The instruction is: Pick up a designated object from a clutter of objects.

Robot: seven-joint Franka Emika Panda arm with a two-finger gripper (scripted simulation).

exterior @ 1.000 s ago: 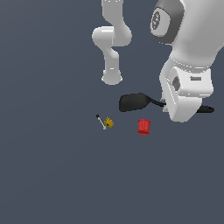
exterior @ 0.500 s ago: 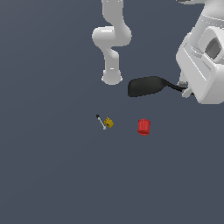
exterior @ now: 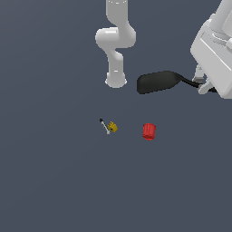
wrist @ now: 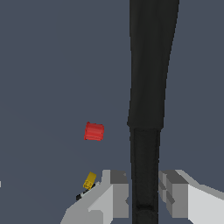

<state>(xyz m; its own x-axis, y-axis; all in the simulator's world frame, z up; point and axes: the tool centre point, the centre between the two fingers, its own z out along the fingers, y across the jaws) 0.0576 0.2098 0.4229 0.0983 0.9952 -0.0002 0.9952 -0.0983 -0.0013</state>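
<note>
The black spatula [exterior: 158, 82] hangs in the air, its broad head toward the exterior view's left and its thin handle running into my gripper [exterior: 202, 85] at the right edge. In the wrist view the spatula [wrist: 151, 74] runs straight out from between the two grey fingers [wrist: 117, 192], which are shut on its handle; the gripper [wrist: 145, 194] holds it well above the floor. The red ribbed cylinder [exterior: 148, 131] and the tiny yellow piece with a thin rod [exterior: 110, 127] lie on the floor below, both also showing in the wrist view [wrist: 94, 131] [wrist: 89, 181].
The arm's white base and lower links [exterior: 116, 50] stand at the back, just to the exterior view's left of the spatula head. The floor is a plain dark grey surface [exterior: 68, 181].
The gripper has risen and moved toward the exterior view's right, carrying the spatula up off the floor. The red cylinder and yellow piece have not moved.
</note>
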